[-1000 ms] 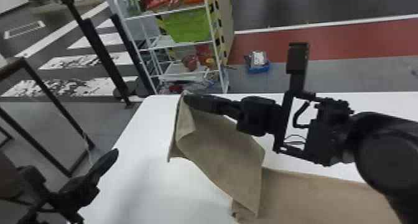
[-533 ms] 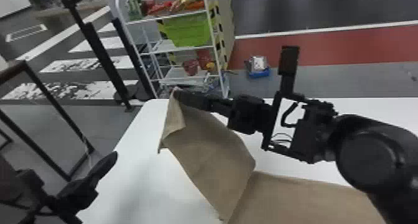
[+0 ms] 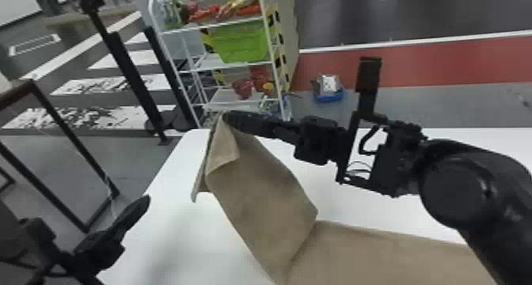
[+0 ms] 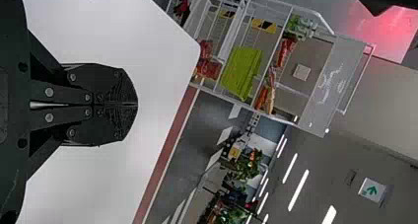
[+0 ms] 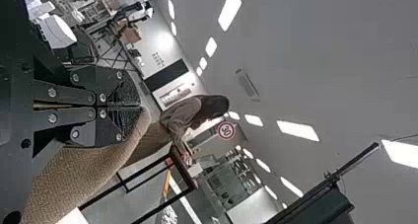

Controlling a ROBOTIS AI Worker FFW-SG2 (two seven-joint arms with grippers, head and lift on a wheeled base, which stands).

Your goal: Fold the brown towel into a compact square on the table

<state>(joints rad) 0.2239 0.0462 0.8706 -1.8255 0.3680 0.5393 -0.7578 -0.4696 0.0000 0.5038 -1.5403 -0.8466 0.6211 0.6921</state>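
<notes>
While the right gripper [image 3: 227,116] pinches one end of the brown towel [image 3: 259,187] at eleven o'clock and the empty left gripper [image 4: 136,104] is closed, the fold looks begun and next needs that end laid over the part on the table [image 3: 182,240] at five o'clock.

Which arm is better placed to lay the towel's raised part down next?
Right, I'd judge: the right gripper is already shut on the raised end of the brown towel, while the left gripper is empty, off to the towel's left.
</notes>
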